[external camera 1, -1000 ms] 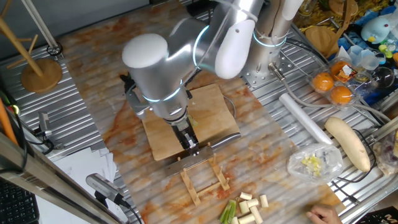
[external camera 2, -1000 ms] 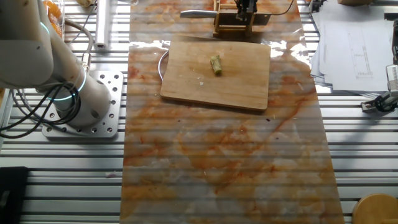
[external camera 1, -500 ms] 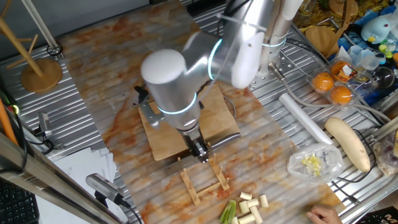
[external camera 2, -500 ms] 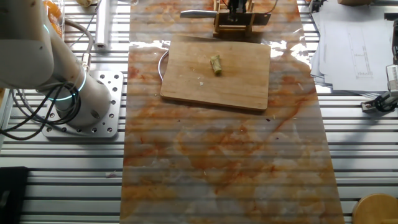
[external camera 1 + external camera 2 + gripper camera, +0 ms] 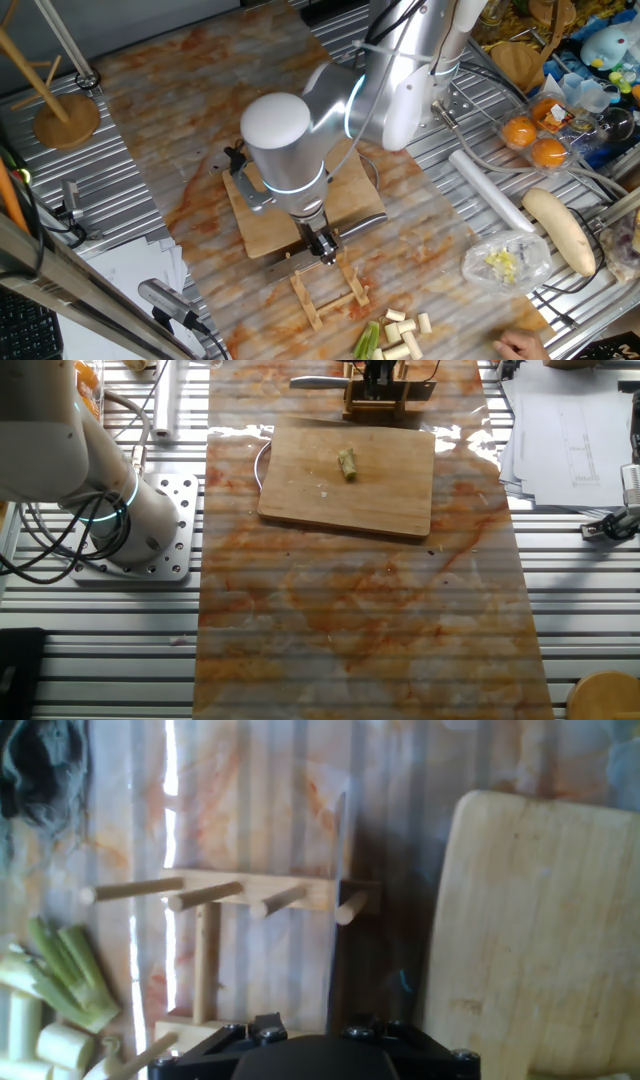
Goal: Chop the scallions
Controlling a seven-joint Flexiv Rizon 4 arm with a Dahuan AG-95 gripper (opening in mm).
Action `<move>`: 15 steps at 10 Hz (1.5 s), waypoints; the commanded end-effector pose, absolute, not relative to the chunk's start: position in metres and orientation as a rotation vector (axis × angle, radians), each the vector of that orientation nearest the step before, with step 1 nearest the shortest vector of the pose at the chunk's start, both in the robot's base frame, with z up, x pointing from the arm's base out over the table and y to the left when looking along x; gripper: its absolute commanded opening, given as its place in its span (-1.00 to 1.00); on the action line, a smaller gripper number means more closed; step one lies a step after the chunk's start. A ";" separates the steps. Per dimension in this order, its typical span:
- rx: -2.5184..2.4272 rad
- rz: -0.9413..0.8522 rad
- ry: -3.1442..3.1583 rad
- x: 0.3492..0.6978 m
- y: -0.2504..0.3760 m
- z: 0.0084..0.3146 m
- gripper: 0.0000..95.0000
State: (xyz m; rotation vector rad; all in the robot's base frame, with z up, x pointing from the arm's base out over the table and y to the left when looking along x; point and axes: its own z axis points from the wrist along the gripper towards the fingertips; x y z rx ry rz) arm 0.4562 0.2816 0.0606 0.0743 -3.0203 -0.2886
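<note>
claw (image 5: 325,250) sits low over the small wooden peg rack (image 5: 330,290) at the edge of the pale wooden cutting board (image 5: 270,225), right where a knife with a grey metal handle (image 5: 318,382) rests in that rack. can't tell whether the fingers are spread or closed, or gripping anything: the arm's big silver wrist blocks one fixed view, the other fixed view shows only a dark blob at the frame top, and the hand view shows none of the fingertips. my read: it's there for the knife, since chopping needs the blade first.

one short pale-green scallion stub (image 5: 347,463) lies alone near the middle of the board, apart from the claw, staged for cutting, with a tiny chopped bit (image 5: 322,486) just beside it. rest of the scallion supply, a pile of white and green stalk pieces (image 5: 395,333), sits on the marbled orange desk (image 5: 150,120) beyond the rack, off the board; hand view shows them at lower left (image 5: 50,990). a clear plastic bag with yellow-green chopped bits (image 5: 505,262) lies further out, near a large pale banana-shaped vegetable (image 5: 560,230).

rack pegs stand upright, so the knife handle stays exposed and the blade off the desk.
</note>
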 end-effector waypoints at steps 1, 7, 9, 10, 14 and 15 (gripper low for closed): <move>0.078 -0.291 -3.023 0.457 0.281 0.057 -0.20; 0.092 -0.282 -3.031 0.453 0.279 0.043 -0.20; 0.090 -0.270 -3.034 0.453 0.279 0.040 -0.20; 0.085 -0.268 -3.039 0.452 0.279 0.039 -0.60; 0.069 -0.275 -3.049 0.450 0.279 0.035 -1.00; 0.070 -0.277 -3.048 0.450 0.279 0.035 -1.00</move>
